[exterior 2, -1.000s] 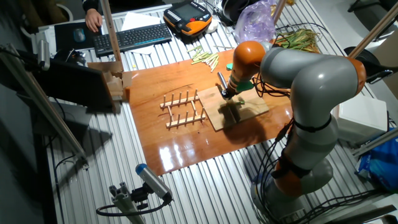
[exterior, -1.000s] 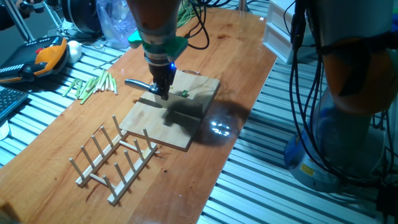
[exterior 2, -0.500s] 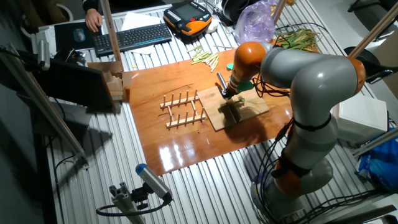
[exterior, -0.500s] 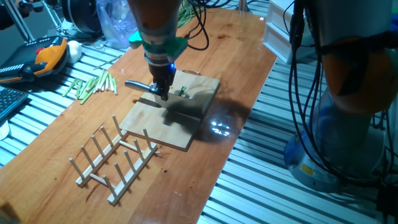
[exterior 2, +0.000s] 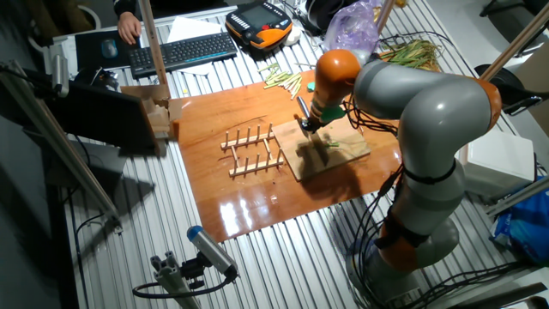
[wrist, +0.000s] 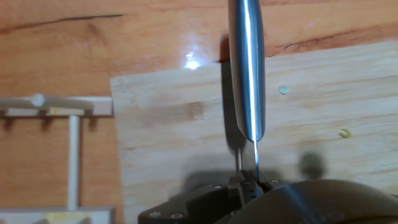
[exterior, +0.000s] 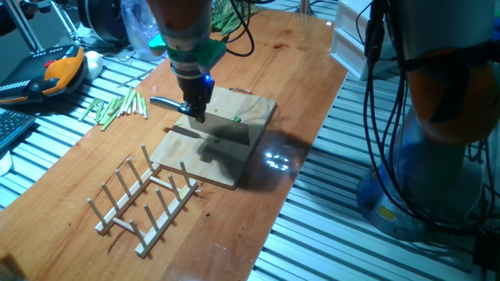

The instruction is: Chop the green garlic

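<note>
steel blade point(wrist: 246, 68) over pale wooden board point(wrist: 168, 143)

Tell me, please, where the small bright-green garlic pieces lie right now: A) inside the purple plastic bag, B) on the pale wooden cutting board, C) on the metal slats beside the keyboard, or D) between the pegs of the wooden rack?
B: the green garlic lies on the pale cutting board, to the side of the gripper that holds the knife.
</note>
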Robot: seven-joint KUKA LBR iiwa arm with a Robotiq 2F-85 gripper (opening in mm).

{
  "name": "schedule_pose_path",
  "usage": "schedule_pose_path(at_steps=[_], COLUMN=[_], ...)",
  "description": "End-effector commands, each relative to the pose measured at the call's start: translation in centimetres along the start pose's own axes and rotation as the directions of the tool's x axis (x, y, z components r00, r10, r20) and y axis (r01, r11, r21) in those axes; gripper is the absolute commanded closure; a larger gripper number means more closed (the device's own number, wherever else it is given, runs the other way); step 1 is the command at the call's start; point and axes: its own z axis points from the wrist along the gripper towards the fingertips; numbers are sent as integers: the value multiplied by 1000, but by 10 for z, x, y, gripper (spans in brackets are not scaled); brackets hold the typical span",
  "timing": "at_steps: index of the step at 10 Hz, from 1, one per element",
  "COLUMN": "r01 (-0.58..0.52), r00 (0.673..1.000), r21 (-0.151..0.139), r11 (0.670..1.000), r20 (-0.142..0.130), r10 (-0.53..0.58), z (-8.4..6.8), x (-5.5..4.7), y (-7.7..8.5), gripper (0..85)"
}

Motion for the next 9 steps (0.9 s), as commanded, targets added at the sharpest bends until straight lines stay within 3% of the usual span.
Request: schedule_pose_path(at_steps=[1, 4, 9], r01=[9, 14, 8], r00=[1000, 1000, 999], r21=[-5, -8, -3], r11=[1000, 1000, 1000], r20=[6, 23, 44], r10=[-9, -14, -8], z=[2, 8, 22], x=[1, 4, 7], y=[-7, -14, -8], gripper=[850, 850, 850])
